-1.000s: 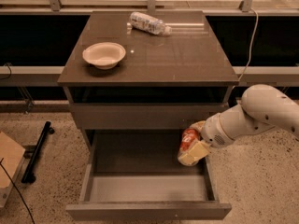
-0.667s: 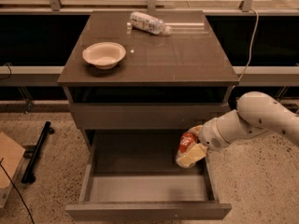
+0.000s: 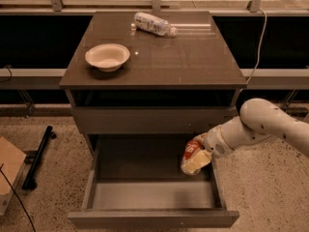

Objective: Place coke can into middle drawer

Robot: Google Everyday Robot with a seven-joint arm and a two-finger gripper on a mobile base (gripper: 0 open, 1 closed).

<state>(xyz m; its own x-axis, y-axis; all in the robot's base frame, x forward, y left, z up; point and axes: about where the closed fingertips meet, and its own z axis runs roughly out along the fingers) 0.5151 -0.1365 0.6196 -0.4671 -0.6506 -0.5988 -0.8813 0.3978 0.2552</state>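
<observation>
- Drawer up front for us: the middle drawer [image 3: 145,196] stands pulled out from the cabinet, pale floor showing between thin side walls.
- We find the gripper [image 3: 196,161] over the drawer's right rear part, just inside the right wall, clamped onto the coke can [image 3: 191,149].
- We see the can tilted in that grip, held above the drawer floor.
- The white arm [image 3: 263,124] reaches in from the right.
- Next up, we have the flat upper drawer front [image 3: 154,120], closed.
- On the cabinet top [image 3: 193,62] we spot a white bowl [image 3: 107,57] at left, and farther back a clear plastic bottle [image 3: 153,24] lying on its side.
</observation>
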